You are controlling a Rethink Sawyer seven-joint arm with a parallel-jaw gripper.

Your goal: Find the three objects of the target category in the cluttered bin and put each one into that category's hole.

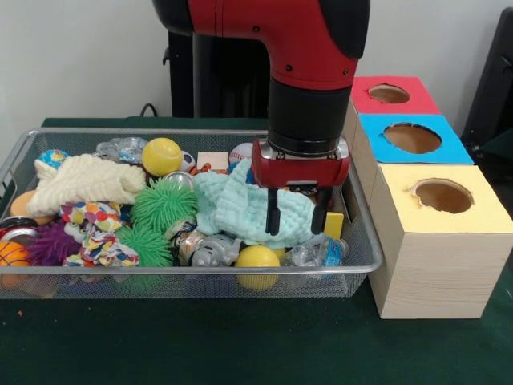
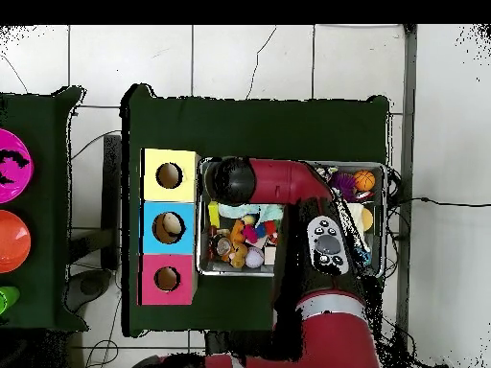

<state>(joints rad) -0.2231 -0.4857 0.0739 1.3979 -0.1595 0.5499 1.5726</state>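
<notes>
The silver wire-mesh bin [image 1: 192,271] fills the left and middle of the front view, packed with toys. My gripper [image 1: 296,212] hangs open and empty just above a mint-green cloth [image 1: 240,210] at the bin's right end. A crushed clear bottle with a blue label [image 1: 319,252] lies by the front right corner, just below the gripper. Another crinkly clear bottle [image 1: 120,148] lies at the back rim. The blue-topped hole [image 1: 412,138] is in the middle box to the right. In the overhead view the arm covers the gripper, and the blue hole [image 2: 169,227] shows something pale inside.
A red-topped hole [image 1: 389,94] and a yellow-topped hole [image 1: 442,196] flank the blue one. The bin also holds yellow balls [image 1: 162,156], green spiky balls [image 1: 163,205], a cream cloth [image 1: 84,183], an orange ball [image 1: 11,253] and a shiny silver item [image 1: 204,249].
</notes>
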